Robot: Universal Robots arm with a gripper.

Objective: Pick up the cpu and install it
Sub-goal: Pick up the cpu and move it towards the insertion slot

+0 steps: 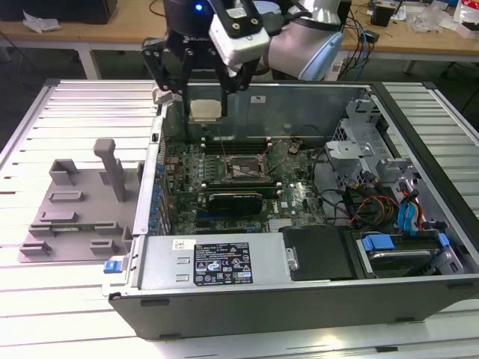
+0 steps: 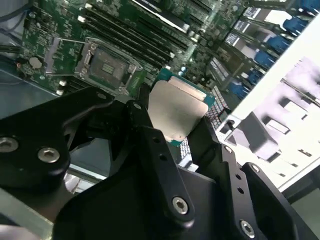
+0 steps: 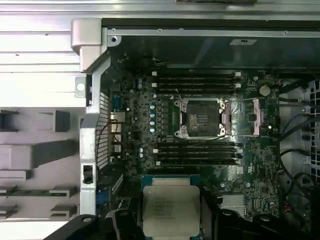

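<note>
The gripper [image 1: 204,94] hangs over the far part of the open computer case [image 1: 337,299], toward the exterior view's left. Its black fingers [image 2: 142,122] are pinched in on two opposite edges of the cpu [image 1: 206,111], which hangs in the air clear of the boards below.

The cpu [image 2: 177,112] is a small flat square. Its top is a dull silver-grey metal plate with rounded corners and small print on it (too fine to make out). The plate sits on a thin green base that shows as a narrow border around it. In the first wrist view the cpu [image 3: 171,210] is seen face-on with its metal top toward the camera, level and square to the case walls.

Down on the green motherboard [image 3: 250,165] sits the socket [image 3: 202,118], a dark square field inside a metal frame, with memory slots [image 3: 197,82] running along two of its sides. In the exterior view the socket [image 1: 241,168] is nearer and a little to the right of the held cpu, well below it.

Outside the case, at the exterior view's left, a grey parts fixture [image 1: 75,217] rests on the slatted white table [image 1: 60,314].
</note>
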